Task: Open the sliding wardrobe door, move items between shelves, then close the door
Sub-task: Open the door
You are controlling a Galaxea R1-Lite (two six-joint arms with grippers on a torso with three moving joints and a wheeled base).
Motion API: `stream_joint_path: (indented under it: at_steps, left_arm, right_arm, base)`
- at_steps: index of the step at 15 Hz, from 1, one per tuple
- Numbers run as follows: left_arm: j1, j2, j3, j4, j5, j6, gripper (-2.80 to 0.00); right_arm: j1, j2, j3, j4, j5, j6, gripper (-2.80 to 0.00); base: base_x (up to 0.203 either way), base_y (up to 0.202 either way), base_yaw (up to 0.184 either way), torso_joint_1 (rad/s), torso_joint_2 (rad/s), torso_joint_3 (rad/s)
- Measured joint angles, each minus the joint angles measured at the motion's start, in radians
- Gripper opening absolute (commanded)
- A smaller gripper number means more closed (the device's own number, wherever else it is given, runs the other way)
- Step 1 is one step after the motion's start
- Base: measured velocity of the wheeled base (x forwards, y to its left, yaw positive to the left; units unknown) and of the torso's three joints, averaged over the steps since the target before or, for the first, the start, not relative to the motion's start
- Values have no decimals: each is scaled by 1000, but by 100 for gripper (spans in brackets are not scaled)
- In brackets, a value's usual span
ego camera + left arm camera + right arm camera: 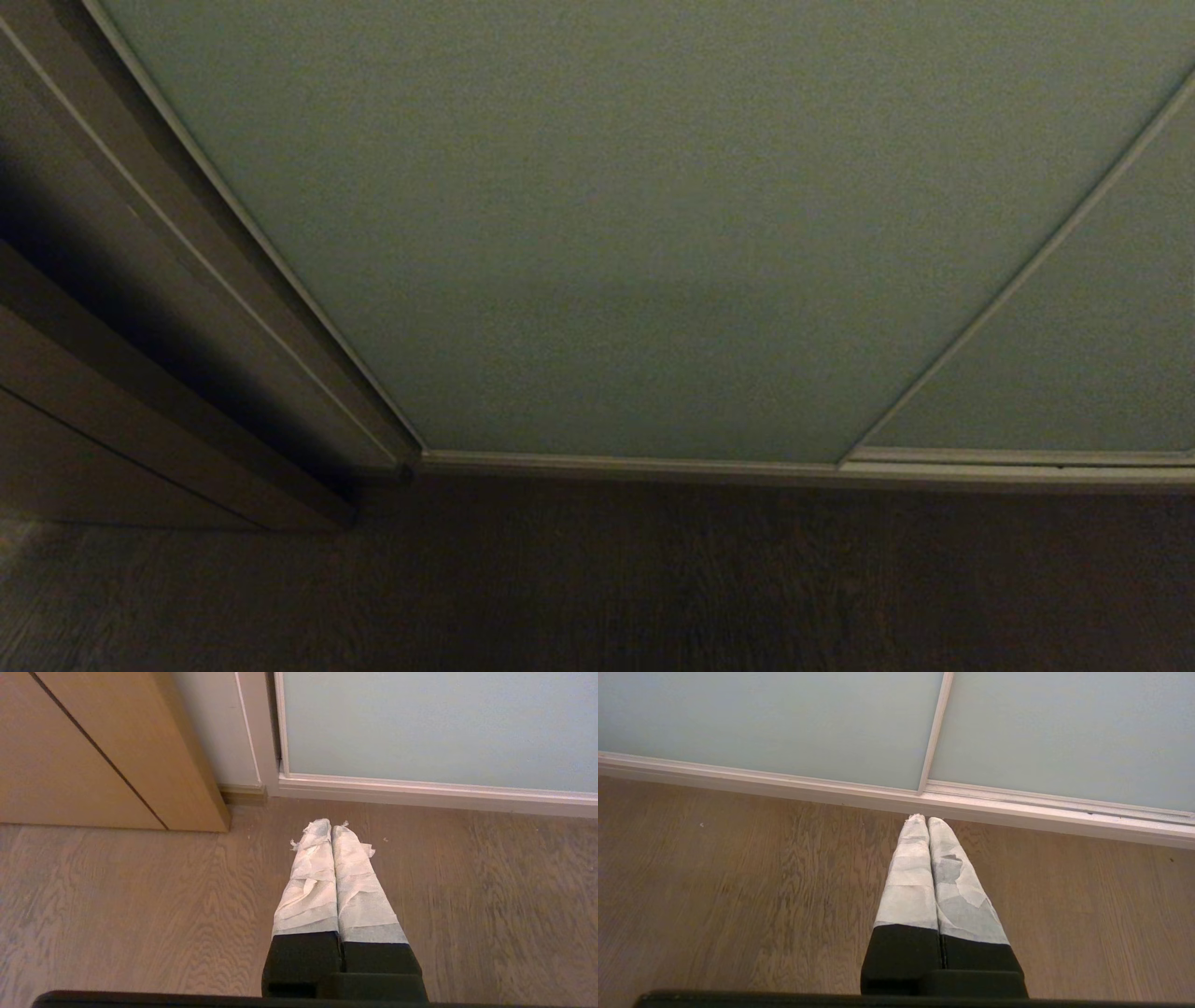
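Head view: sliding wardrobe door fills most of the frame, pale grey-green panel, fully across its opening, nothing of the interior showing. Thin light frame along its bottom edge, sitting on the bottom rail. A second panel of the same colour is at the right, split from the first by a slim vertical frame strip. Light tan wooden side panel stands at the left, next to the door's left edge. Wood floor runs in front. Neither arm appears in this view.

Left gripper: hangs over the floor, pointing towards the door's lower left corner, clear of door and rail. Jaws pressed together, nothing between them. Fingers are wrapped in white tape over black bases. Light wooden cabinet is beside it, near the white jamb where the door ends.

Right gripper: also over the floor, tips aimed at the rail just below the strip where the two panels meet; looks close to the rail but I cannot tell if it touches. Jaws pressed together, empty. Same white tape on the fingers.

Toys and shelves: not visible in any view, door shut in front of them.
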Motion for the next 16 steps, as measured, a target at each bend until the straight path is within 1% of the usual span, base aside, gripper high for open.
stream_joint_path:
  at_steps: [8, 12, 15, 16]
  left_arm:
    - [0, 1, 0, 1, 0, 13, -280]
    - [0, 1, 0, 6, -1, 75, -280]
    - [0, 2, -4, 6, -16, 129, -280]
    - [0, 3, -20, 11, -18, 135, -280]
  right_arm:
    - [0, 0, 0, 0, 0, 0, -280]
    - [0, 0, 0, 0, 0, 0, -280]
    - [0, 0, 0, 0, 0, 1, -280]
    - [0, 0, 0, 0, 0, 0, -280]
  base:
    - [0, 0, 0, 0, 0, 0]
    - [0, 0, 0, 0, 0, 0]
    - [0, 0, 0, 0, 0, 0]
    - [0, 0, 0, 0, 0, 0]
